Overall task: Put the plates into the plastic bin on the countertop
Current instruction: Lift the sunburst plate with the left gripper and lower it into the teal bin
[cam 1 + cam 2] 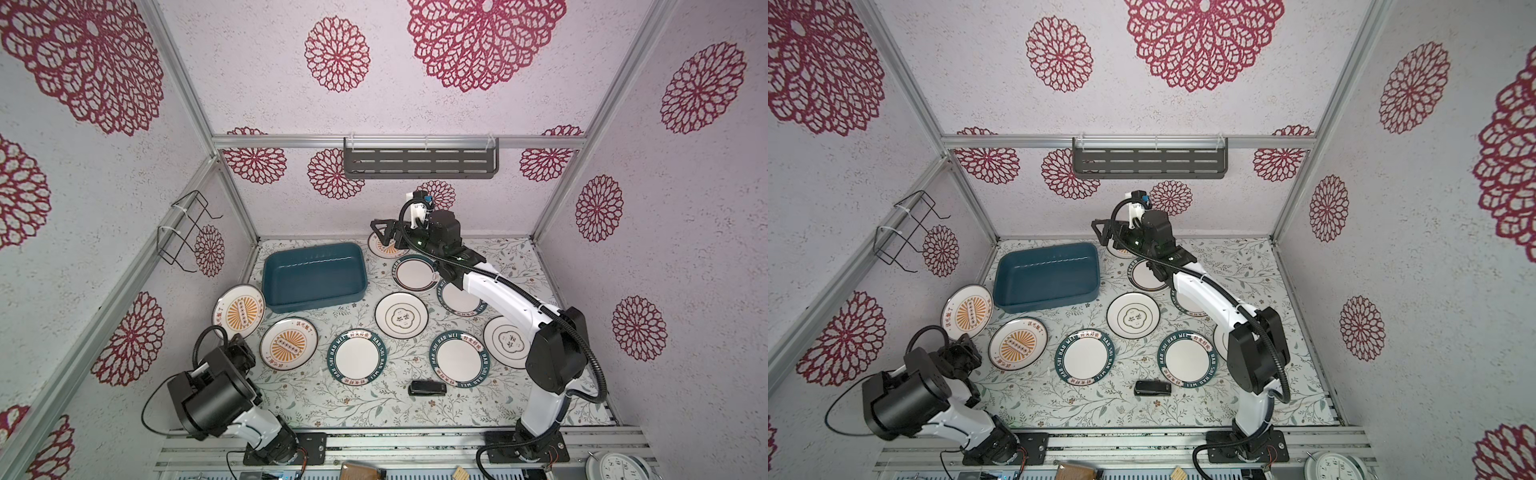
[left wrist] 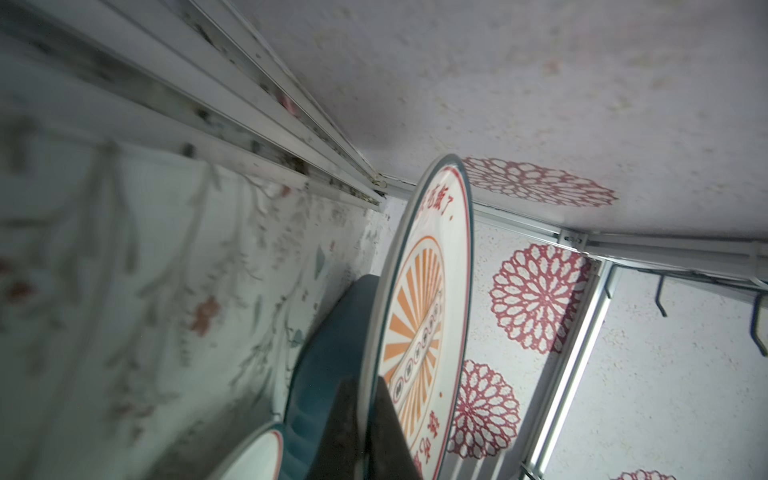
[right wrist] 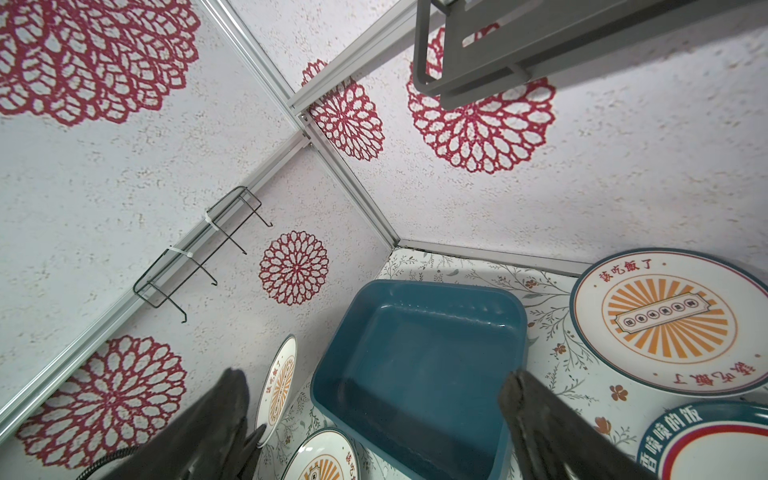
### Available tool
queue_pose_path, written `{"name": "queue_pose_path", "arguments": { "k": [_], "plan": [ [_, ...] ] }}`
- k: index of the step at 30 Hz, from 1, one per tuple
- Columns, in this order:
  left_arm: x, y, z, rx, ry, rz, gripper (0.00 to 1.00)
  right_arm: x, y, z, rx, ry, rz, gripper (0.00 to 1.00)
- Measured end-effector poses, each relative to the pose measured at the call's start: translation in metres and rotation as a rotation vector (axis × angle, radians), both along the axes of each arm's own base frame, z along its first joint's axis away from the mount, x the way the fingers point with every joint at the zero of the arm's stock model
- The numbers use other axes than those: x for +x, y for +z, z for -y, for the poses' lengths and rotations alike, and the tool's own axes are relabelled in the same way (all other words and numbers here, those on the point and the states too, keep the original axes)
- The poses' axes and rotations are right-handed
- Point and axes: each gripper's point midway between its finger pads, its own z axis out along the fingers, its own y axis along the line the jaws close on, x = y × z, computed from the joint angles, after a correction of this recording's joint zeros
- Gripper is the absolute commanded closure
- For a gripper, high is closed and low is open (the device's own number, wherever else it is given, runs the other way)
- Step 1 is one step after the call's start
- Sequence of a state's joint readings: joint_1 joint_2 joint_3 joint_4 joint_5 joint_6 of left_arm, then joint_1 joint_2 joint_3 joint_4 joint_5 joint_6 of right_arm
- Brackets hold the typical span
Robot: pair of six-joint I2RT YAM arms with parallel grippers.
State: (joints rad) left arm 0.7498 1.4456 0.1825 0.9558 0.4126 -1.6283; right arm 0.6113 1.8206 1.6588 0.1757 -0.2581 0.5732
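- Nine plates point(image 1: 356, 360) on the table point(image 1: 415, 411), all outside the plastic bin point(image 1: 316, 276).
- My left end effector point(image 2: 363, 384) pinches a tilted sunburst plate point(image 2: 419, 316) (rim only) beside it.
- I see the right end effector point(image 3: 376, 376) wide open.

Left gripper point(image 2: 363, 399) clamped, right gripper point(image 3: 376, 376) agape.

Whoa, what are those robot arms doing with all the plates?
The left gripper pinches the rim of an orange sunburst plate, tilted up beside the blue bin. The bin is empty. The right gripper hangs open at the back, near the bin. The other plates lie on the countertop.
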Motion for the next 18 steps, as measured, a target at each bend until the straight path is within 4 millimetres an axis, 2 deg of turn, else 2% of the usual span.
{"name": "queue_pose_path", "arguments": {
  "k": [3,6,8,10,12,14,18],
  "plan": [
    [0.025,0.046,0.01,0.098,-0.083,-0.04,0.97,0.0,-0.002,0.0,-0.007,-0.001,0.0,0.01],
    [0.044,0.109,0.021,0.226,-0.173,-0.043,1.0,0.001,-0.01,0.001,-0.016,-0.004,-0.013,0.01],
    [0.055,0.134,0.029,0.272,-0.256,-0.04,1.0,0.002,-0.018,0.003,-0.025,-0.008,-0.026,0.01],
    [0.067,0.137,0.038,0.284,-0.338,-0.072,1.0,0.003,-0.022,0.006,-0.031,-0.013,-0.034,0.01],
    [0.079,0.126,0.051,0.272,-0.42,-0.139,1.0,0.007,-0.024,0.01,-0.033,-0.023,-0.038,0.01],
    [0.091,0.112,0.072,0.27,-0.533,-0.222,1.0,0.011,-0.024,0.016,-0.033,-0.037,-0.038,0.01],
    [0.111,0.104,0.095,0.283,-0.684,-0.319,1.0,0.011,-0.029,0.032,-0.041,-0.075,-0.047,0.01]
  ]
}}
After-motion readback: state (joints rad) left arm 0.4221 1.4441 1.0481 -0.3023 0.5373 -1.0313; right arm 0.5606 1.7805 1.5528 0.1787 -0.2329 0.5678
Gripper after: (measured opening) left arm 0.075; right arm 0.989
